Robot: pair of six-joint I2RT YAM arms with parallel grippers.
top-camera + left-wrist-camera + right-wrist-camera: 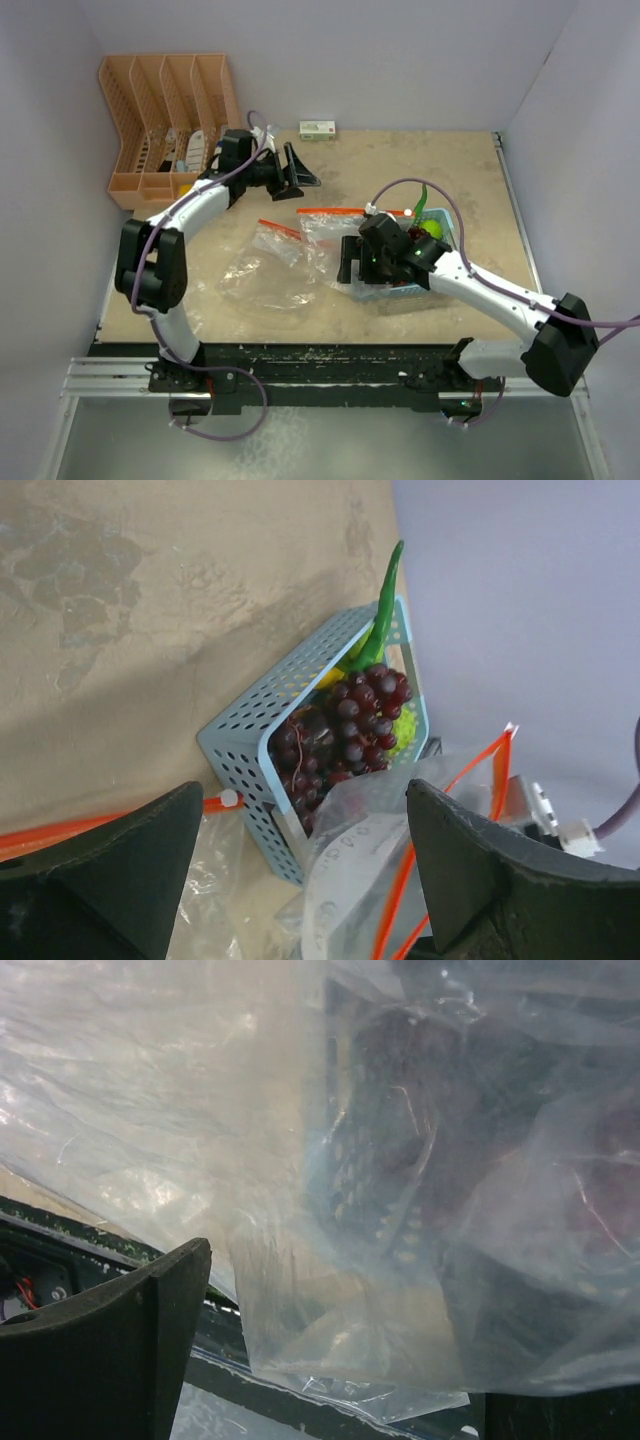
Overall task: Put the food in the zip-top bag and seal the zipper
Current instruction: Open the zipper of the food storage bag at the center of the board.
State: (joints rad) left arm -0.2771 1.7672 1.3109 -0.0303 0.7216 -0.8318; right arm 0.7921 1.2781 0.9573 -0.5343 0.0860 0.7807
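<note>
Food in light-blue basket point(240, 735): dark red grape bunch point(345, 730), long green pepper point(383, 610) poking above rim, yellow piece beneath it. Zip-top bag point(330, 235) on table point(470, 190) left of basket, touching it, orange-red zipper point(350, 211) along far edge. Right gripper point(347, 262) at bag, fingers spread, crinkled plastic across gap, no pinch visible. Left gripper point(296, 176) well apart toward far side, fingers wide apart, empty.
</note>
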